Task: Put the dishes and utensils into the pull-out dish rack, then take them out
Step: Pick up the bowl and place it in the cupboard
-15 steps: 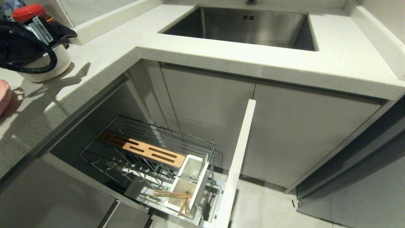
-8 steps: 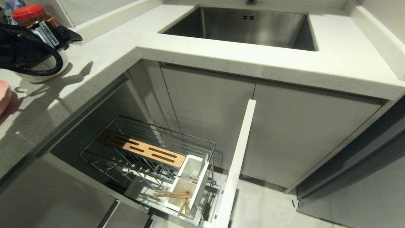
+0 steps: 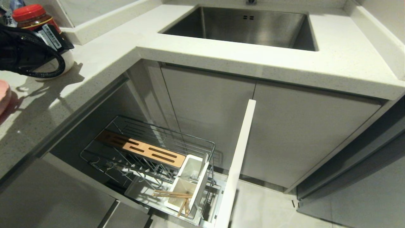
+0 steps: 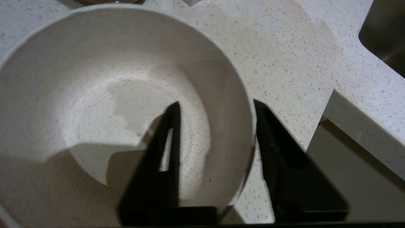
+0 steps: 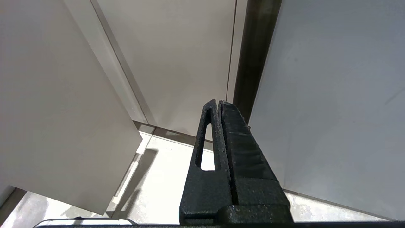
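Now left jaws straddle one bowl's (image 4: 104, 104) rim; right jaws closed; four chopsticks (image 3: 172, 193) racked

One bowl (image 4: 110, 95), one pink plate (image 3: 3, 95), one jar (image 3: 30, 15), one sink (image 3: 246, 27), one rack (image 3: 152, 155), two white cups (image 3: 190, 177), four chopsticks (image 3: 172, 193).

Your off-white bowl (image 4: 120, 95) sits upright on the counter; chopsticks (image 3: 172, 193) lie across a white cup in the pulled-out wire rack (image 3: 152, 158); the pink plate (image 3: 3, 95) stays at the counter's edge.
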Robot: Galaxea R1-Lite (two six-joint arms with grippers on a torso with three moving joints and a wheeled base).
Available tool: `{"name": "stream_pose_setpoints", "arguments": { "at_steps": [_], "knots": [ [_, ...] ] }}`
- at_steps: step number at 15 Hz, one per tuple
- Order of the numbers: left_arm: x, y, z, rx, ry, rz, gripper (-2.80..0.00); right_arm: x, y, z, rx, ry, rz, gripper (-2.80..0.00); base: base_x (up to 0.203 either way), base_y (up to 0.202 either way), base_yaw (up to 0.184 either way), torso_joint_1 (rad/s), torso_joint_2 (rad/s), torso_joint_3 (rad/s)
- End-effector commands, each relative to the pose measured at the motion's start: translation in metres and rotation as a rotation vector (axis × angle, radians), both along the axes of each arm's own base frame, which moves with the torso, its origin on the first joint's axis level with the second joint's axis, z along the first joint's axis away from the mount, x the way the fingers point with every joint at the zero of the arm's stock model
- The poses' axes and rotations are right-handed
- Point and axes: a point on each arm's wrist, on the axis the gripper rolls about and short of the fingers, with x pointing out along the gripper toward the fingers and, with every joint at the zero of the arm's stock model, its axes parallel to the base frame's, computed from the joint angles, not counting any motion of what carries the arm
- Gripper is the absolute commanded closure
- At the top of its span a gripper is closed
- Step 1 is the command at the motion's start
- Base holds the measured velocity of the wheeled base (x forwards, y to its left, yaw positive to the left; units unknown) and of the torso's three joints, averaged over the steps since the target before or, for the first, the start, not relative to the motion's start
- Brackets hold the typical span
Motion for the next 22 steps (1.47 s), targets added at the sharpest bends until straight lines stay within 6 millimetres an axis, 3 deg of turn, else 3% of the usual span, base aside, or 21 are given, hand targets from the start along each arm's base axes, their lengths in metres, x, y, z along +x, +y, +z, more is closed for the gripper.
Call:
{"name": "stream_pose_setpoints", "arguments": {
  "at_steps": [1,6,11,14,17,22],
  "knots": [
    [-0.003,-0.002,0.0,-0.003,0.008,-0.004,0.0,0.002,0.0,-0.007,0.0,0.026,0.0,0.0,0.0,0.0,0.0,0.0,0.0,0.0],
    [-0.042,-0.005,0.021,-0.007,-0.051,-0.025,0.0,0.002,0.0,-0.007,0.0,0.026,0.001,0.0,0.0,0.0,0.0,0.0,0.0,0.0],
    [-0.13,-0.011,0.066,-0.08,-0.187,-0.088,0.0,0.002,0.0,-0.007,0.0,0.026,-0.001,0.0,0.0,0.0,0.0,0.0,0.0,0.0],
    [-0.167,-0.016,0.076,-0.1,-0.256,-0.181,0.0,0.002,0.0,-0.008,0.0,0.028,0.0,0.0,0.0,0.0,0.0,0.0,0.0,0.0],
    [-0.179,-0.021,0.069,-0.133,-0.246,-0.27,0.0,0.002,0.0,-0.007,0.0,0.026,0.001,0.0,0.0,0.0,0.0,0.0,0.0,0.0],
    [-0.174,-0.042,0.054,-0.295,-0.16,-0.463,0.0,0.002,0.0,-0.007,0.0,0.027,0.0,0.0,0.0,0.0,0.0,0.0,0.0,0.0]
  ]
}}
